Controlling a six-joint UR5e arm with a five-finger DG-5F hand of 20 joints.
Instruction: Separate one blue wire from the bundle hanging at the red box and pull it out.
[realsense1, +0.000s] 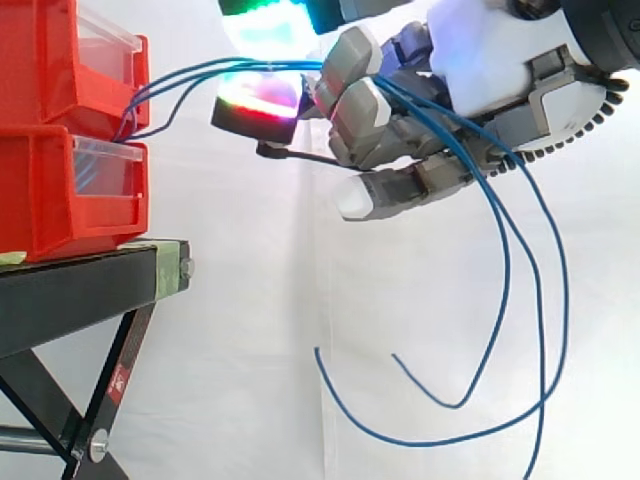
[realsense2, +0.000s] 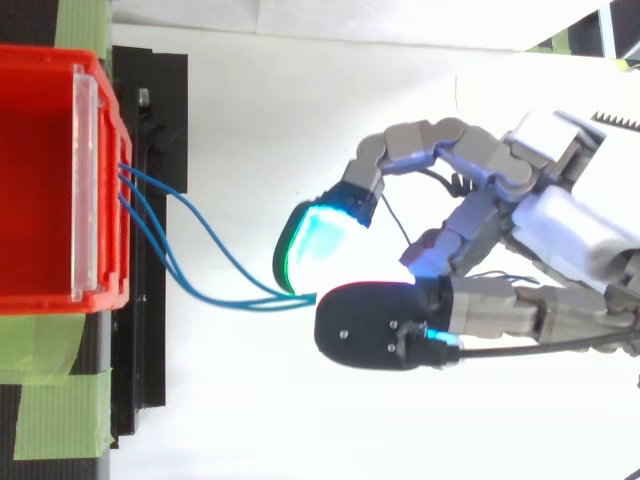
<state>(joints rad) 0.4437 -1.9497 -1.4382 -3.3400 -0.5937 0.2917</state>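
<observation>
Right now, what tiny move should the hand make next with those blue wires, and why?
Probably ease the pinch slightly and keep just one: the blue wires leave the red bin spread apart but run together between the hand's glowing pads, so pulling back now would likely drag the whole bundle.

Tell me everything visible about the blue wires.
The blue wires look like three thin, flexible insulated strands. They leave the front edge of the red bin, sag, and converge between the glowing pads of the hand, which pinch them. Past the hand, the side view shows them drooping in long loops with loose ends hanging free.
</observation>
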